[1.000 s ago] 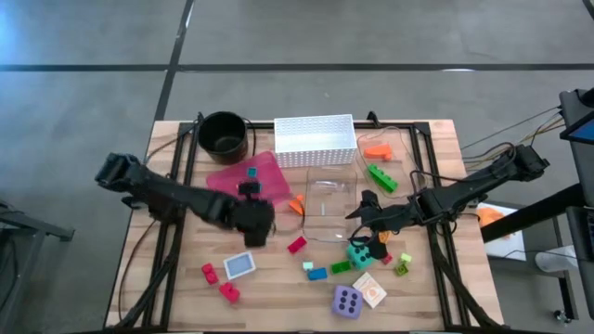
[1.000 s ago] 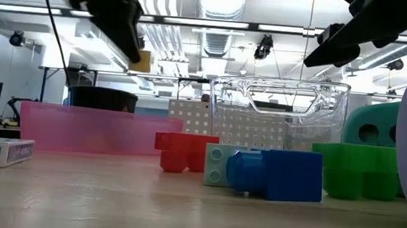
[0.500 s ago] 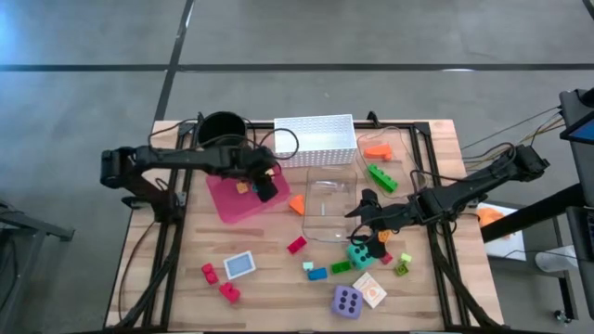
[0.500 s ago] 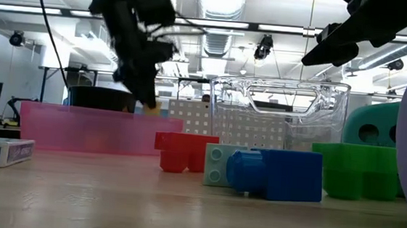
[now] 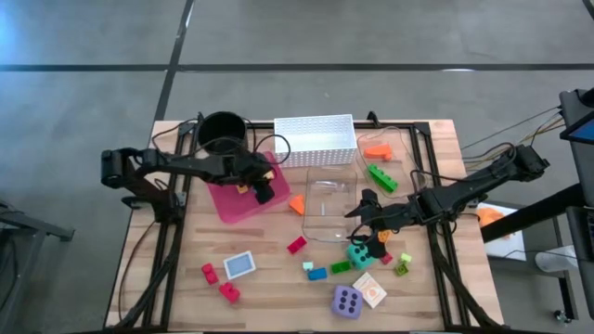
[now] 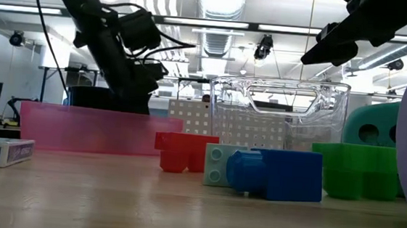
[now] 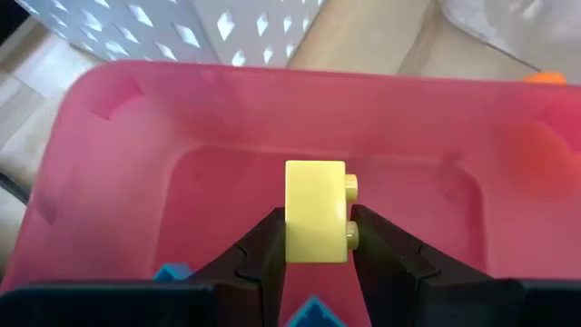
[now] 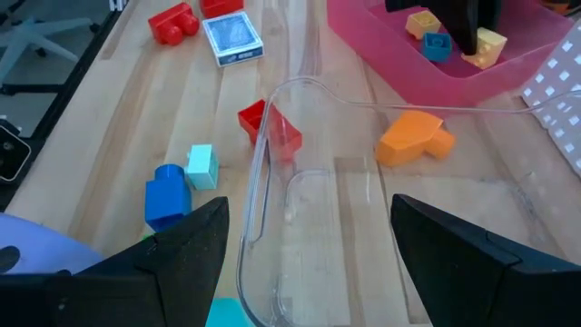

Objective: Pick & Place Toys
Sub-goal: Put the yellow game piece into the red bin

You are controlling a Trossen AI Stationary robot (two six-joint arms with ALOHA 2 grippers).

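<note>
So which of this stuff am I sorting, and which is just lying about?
Job:
yellow brick, held in left pincer over pink tray
orange brick
red bricks
teal die
purple die
card pack

Lying about:
black pot
white basket
clear container

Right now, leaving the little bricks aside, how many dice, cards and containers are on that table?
Dice: 2 (teal die, purple die)
Cards: 2 (blue-backed card, orange-and-white card)
Containers: 4 (black pot, white basket, pink tray, clear tub)
Total: 8
</note>
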